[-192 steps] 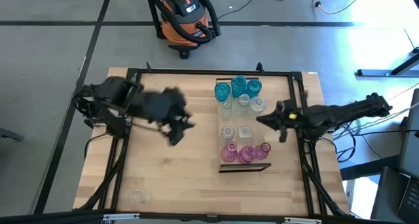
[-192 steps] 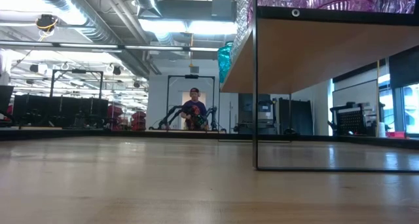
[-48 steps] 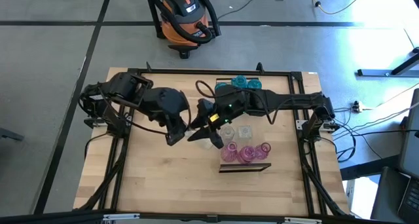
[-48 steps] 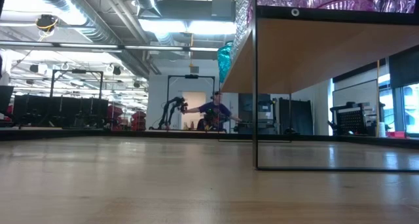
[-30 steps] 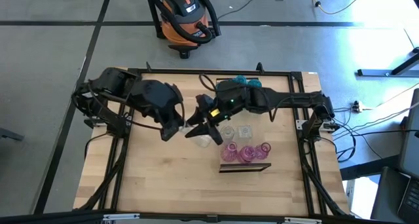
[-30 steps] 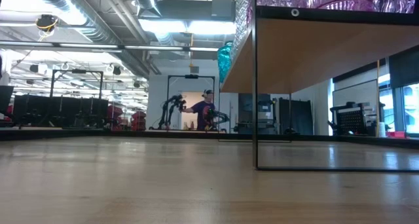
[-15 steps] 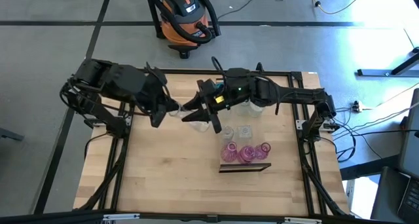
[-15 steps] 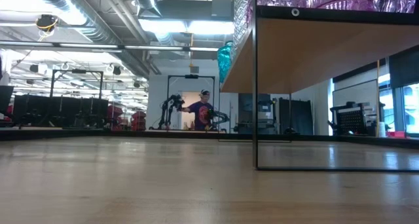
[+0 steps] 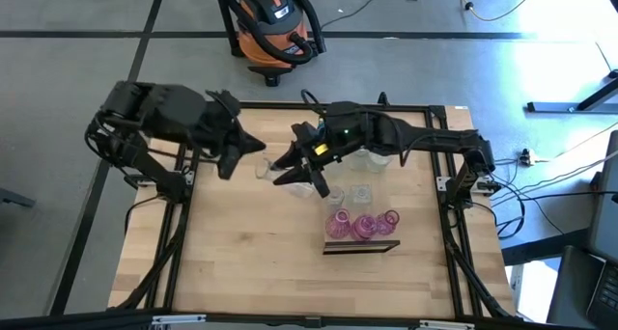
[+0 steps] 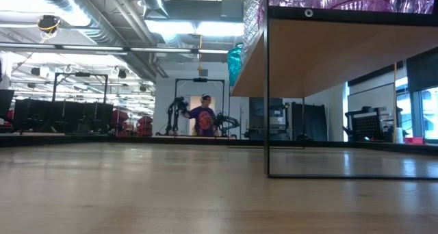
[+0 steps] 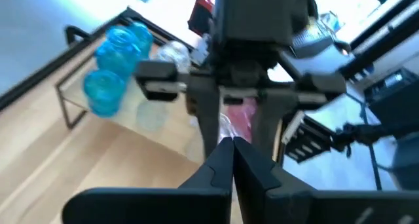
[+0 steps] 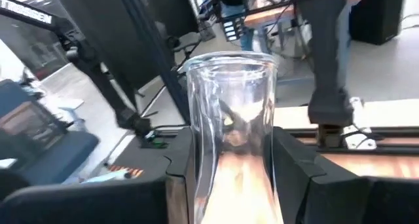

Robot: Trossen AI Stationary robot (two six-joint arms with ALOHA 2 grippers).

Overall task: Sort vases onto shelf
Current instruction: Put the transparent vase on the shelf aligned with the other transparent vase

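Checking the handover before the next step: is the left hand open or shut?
Shut. In the left wrist view the left hand has its two dark fingers pressed together at the tips with nothing between them; the clear vase sits in the right hand.

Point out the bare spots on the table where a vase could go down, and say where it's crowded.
Free: the tabletop near its front edge, and the strip beside the left gripper. Crowded: the shelf, with pink vases at its dark end and the right gripper holding a clear vase beside it.

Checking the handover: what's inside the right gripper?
A clear vase, its neck between the right gripper's fingers. Its base is hidden below the frame.
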